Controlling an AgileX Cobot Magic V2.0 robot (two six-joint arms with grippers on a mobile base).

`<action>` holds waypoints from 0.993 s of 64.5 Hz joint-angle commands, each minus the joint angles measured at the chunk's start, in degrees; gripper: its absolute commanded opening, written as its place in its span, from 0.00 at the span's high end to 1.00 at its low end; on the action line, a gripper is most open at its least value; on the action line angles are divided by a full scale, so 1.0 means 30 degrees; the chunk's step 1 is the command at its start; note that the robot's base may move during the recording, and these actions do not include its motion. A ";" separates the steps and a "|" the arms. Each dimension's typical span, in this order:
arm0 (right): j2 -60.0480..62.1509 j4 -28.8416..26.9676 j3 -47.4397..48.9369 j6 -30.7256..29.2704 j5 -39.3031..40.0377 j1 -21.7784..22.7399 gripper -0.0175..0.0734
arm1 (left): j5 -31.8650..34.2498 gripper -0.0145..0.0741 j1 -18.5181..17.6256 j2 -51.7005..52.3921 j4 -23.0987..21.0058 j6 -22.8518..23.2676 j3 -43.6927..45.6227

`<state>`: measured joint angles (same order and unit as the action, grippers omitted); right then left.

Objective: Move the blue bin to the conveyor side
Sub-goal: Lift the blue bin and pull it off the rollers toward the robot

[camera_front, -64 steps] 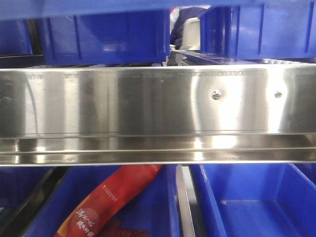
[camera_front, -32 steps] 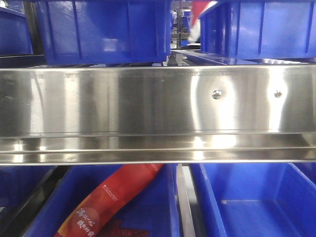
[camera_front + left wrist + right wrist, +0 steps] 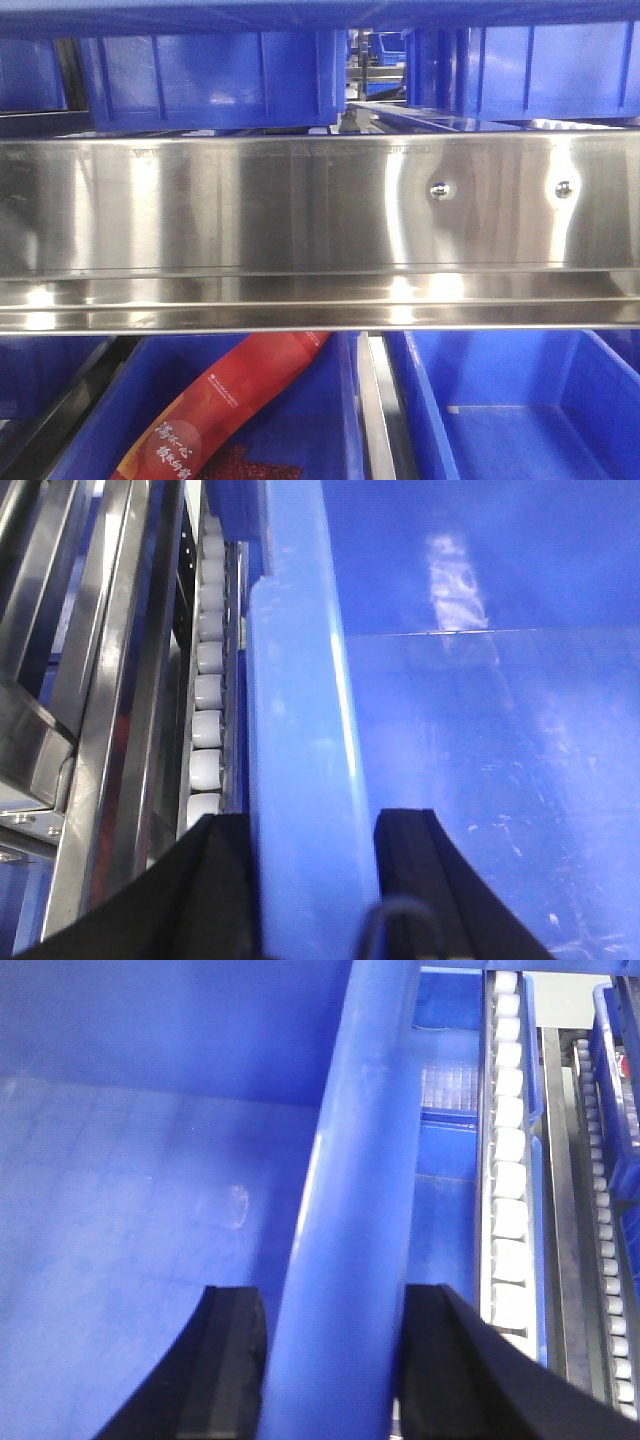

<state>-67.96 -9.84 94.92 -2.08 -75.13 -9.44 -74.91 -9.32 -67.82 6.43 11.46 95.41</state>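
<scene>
The blue bin fills both wrist views, and I look down into its bare inside. In the left wrist view its thick rim (image 3: 300,680) runs up the frame, and my left gripper (image 3: 312,825) is shut on it, one black finger inside and one outside. Its opposite rim (image 3: 365,1110) shows in the right wrist view, clamped the same way by my right gripper (image 3: 335,1300). A blue band (image 3: 200,15) lies along the top edge of the front view; I cannot tell whether it is this bin. The conveyor is out of view.
A shiny steel rail (image 3: 320,230) with two screws crosses the front view. Below it sit a blue bin holding a red snack packet (image 3: 230,400) and an empty blue bin (image 3: 520,420). Two more bins (image 3: 210,80) stand above. White roller tracks (image 3: 205,710) (image 3: 505,1160) flank the held bin.
The blue band at the top of the front view was there a second ago, gone half a second ago, and is back now. The figure seen through the gap has gone.
</scene>
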 commanded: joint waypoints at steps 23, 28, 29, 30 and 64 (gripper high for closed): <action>0.0434 0.0372 0.0287 -0.0600 0.1721 0.0002 0.88 | 0.1648 0.83 -0.0032 0.0397 0.0563 -0.0236 0.0189; 0.0434 0.0372 0.0287 -0.0600 0.1721 0.0002 0.88 | 0.1648 0.83 -0.0032 0.0397 0.0563 -0.0236 0.0189; 0.0434 0.0372 0.0287 -0.0600 0.1721 0.0002 0.88 | 0.1648 0.83 -0.0032 0.0397 0.0563 -0.0236 0.0189; 0.0434 0.0372 0.0287 -0.0600 0.1721 0.0002 0.88 | 0.1648 0.83 -0.0032 0.0397 0.0563 -0.0236 0.0189; 0.0434 0.0372 0.0287 -0.0600 0.1721 0.0002 0.88 | 0.1648 0.83 -0.0032 0.0397 0.0563 -0.0236 0.0189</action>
<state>-67.96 -9.84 94.92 -2.21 -75.13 -9.44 -74.80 -9.32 -67.82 6.43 11.57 95.12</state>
